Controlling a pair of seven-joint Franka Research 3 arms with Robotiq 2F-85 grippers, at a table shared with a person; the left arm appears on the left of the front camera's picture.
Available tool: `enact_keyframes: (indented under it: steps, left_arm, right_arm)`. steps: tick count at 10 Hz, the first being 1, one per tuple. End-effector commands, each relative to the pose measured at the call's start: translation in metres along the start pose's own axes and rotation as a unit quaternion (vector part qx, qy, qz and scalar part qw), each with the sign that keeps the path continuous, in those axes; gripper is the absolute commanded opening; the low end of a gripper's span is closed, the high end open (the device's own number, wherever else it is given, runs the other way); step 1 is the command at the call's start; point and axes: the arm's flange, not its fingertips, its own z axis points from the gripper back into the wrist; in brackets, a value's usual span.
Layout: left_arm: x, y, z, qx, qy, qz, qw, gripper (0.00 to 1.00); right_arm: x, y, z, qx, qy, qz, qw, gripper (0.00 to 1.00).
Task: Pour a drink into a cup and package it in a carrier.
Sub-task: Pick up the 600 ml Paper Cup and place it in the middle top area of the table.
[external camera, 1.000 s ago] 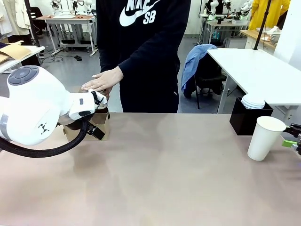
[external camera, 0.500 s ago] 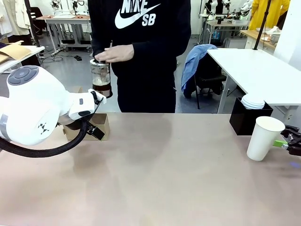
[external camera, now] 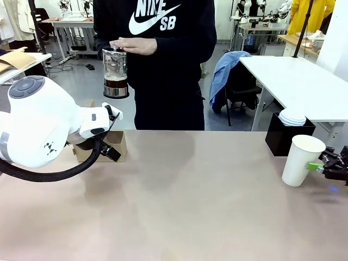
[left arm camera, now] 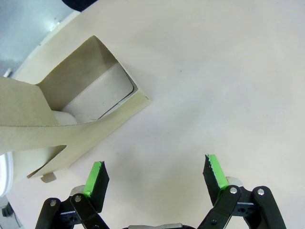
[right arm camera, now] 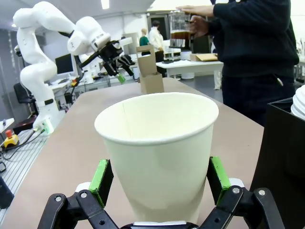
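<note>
Drink (external camera: pixel 115 84) higher; 1 cup (external camera: pixel 302 160), 1 carrier (external camera: pixel 120 142)

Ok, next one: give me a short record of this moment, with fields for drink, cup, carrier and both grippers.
drink: in jar, held at chest height by person's hand
cup: unlidded, standing on table, robot's right
carrier: on table, robot's left
left gripper: open, empty, beside carrier
right gripper: open, straddling cup; contact unclear

Table (external camera: pixel 190 206): tan, matte, plain.
Far left corner: brown cardboard carrier (external camera: pixel 120 142).
Right side: white paper cup (external camera: pixel 302 160), open-topped.
Behind cup: black box (external camera: pixel 285 142), far edge.
</note>
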Motion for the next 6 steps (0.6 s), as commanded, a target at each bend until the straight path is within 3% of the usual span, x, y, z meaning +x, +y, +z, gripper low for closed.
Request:
enact_keyframes:
  steps: [1, 5, 6]
  left_arm:
    - [-0.0003, 0.0005, 0.0000, 0.000, 0.000, 0.001, 1.000, 1.00]
    - [-0.0003, 0.0005, 0.0000, 0.000, 0.000, 0.001, 1.000, 1.00]
    - [-0.0003, 0.0005, 0.0000, 0.000, 0.000, 0.001, 1.000, 1.00]
  right_arm:
    - [0.0015, -0.0131, -0.0130, -0.005, 0.000, -0.018, 1.000, 1.00]
    - [-0.0038, -0.0162, -0.0191, 0.019, -0.004, -0.015, 1.000, 1.00]
    - [-0.0035, -0.0151, -0.0141, 0.016, -0.013, -0.021, 1.000, 0.80]
